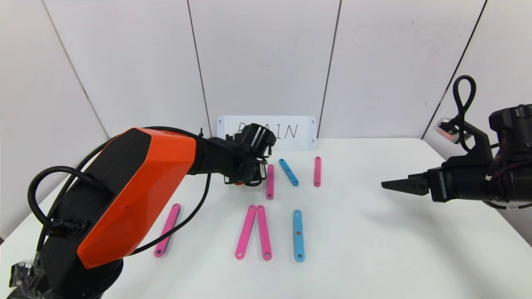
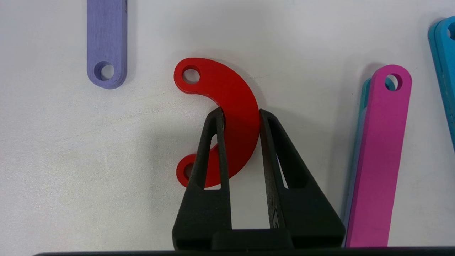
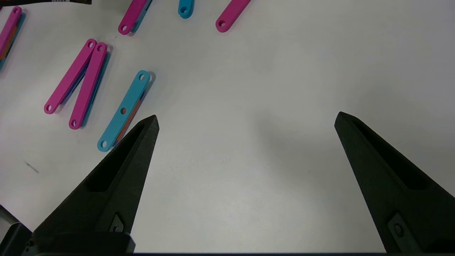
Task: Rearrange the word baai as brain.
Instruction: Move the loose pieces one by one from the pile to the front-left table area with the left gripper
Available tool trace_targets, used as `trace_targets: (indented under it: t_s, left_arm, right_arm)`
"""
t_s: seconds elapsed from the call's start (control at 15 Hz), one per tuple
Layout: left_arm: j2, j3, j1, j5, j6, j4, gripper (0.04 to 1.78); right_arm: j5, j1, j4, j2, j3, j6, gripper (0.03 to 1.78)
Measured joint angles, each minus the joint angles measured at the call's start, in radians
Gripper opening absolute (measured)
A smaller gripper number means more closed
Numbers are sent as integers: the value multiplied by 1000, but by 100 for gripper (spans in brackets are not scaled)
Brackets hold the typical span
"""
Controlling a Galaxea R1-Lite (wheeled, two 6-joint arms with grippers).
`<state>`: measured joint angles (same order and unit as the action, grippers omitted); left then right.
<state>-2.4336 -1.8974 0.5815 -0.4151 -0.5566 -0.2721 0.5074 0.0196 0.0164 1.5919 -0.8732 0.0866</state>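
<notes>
At the far middle of the table (image 1: pixel 374 249), just left of a pink strip (image 2: pixel 376 156), the left gripper (image 2: pixel 241 113) is clamped across the band of the red arc (image 2: pixel 231 106), while the right gripper (image 3: pixel 245 121) hangs spread wide, well off to the right.

Left arm (image 1: pixel 124 195) has a chunky glossy orange shell over a black body, with thick black cables looping out of it and some crinkly clear plastic wrap down at its base. The left claw (image 2: pixel 241 113) is matte black, two slim pointed wedge fingers with triangular cutouts. Right arm (image 1: pixel 482 178) is all black, with a black cable loop on top. Right claw (image 3: pixel 245 121) has the same black hollowed wedges, each with a little screw near the base.
</notes>
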Motion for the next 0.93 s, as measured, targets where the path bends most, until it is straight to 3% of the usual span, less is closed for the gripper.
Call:
trace_targets:
  t_s: [0.93]
  left_arm:
    - [44, 20, 12, -54, 28, -26, 30]
  right_arm:
    - [-1, -1, 1, -2, -1, 0, 174]
